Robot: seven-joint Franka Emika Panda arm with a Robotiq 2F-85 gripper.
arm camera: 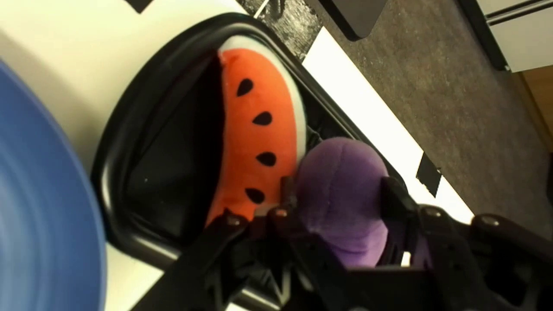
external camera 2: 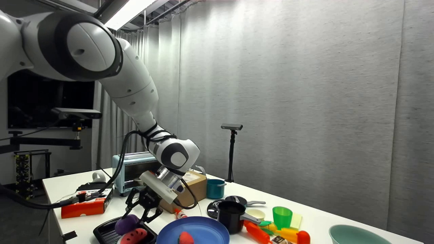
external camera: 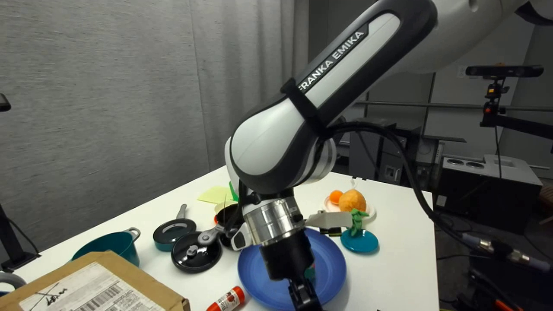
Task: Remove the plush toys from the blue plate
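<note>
Currently, the wrist view shows the black fingers [arm camera: 396,196] spread, one on either side of a rounded purple plush toy [arm camera: 341,185]; whether they touch its fabric, I cannot tell. That toy is off the wide, round blue plate [arm camera: 39,185], over a shallow black tray [arm camera: 168,172] next to the plate, where a red-orange watermelon-slice plush toy [arm camera: 259,134] with dark seeds and a pale rind lies just beside it. Plate and tray sit on a white table [arm camera: 65,52]. In an exterior view, the fingers also stand apart over the tray, about the purple toy, and the blue plate carries a small red plush toy [external camera 2: 186,238]. Just beside the plate is a black saucepan [external camera 2: 229,218] with a grey handle; farther from the plate stands a translucent green plastic cup [external camera 2: 282,218], and well apart from the plate a pale teal bowl [external camera 2: 356,234]. In an exterior view, the white-and-black robot arm [external camera: 268,138] hides part of the blue plate, and how the fingers stand cannot be told. Near the plate are a small round teal dish [external camera: 365,247] with a green leafy thing [external camera: 357,222] at its edge and a red bottle [external camera: 228,299] with a white label; farther from the plate, a pale pinkish dish [external camera: 371,210] bears a round orange plush toy [external camera: 352,200] and a smaller, smooth orange ball [external camera: 336,197].
</note>
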